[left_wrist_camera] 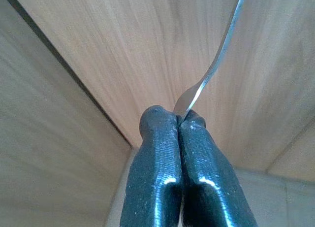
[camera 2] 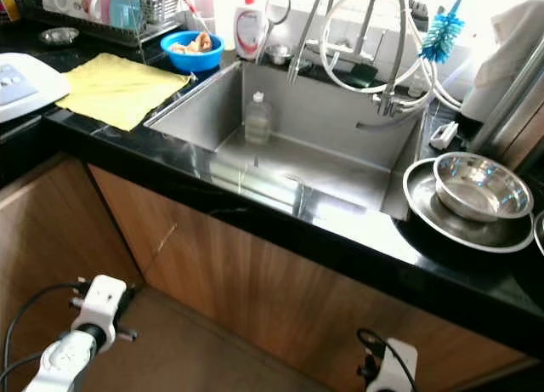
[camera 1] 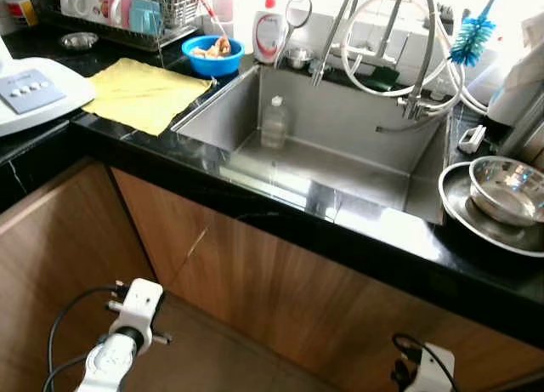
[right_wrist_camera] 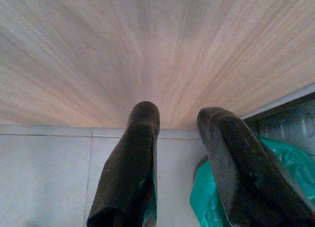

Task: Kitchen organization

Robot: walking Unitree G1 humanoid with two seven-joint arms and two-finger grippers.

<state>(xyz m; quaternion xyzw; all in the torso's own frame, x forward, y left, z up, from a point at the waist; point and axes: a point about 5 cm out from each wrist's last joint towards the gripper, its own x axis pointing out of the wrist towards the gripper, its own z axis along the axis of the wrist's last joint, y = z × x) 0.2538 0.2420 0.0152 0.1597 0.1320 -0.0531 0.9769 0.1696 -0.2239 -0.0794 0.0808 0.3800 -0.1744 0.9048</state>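
- Left gripper (left_wrist_camera: 181,119) fingers pinch a thin metal utensil handle (left_wrist_camera: 221,52), carried low by the cabinet door (camera 1: 280,281).
- Right gripper (right_wrist_camera: 179,123) gapes empty, idle.
- Sink (camera 1: 340,145) likely awaits it.

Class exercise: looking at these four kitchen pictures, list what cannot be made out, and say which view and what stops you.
- Thin metal utensil pinched in the left tool: left wrist view; its far end is cut off by the top edge.
- Blue bowl contents: head views; too small to identify.
- Green plastic: right wrist view; hidden behind the right tool and cut off by the edge.
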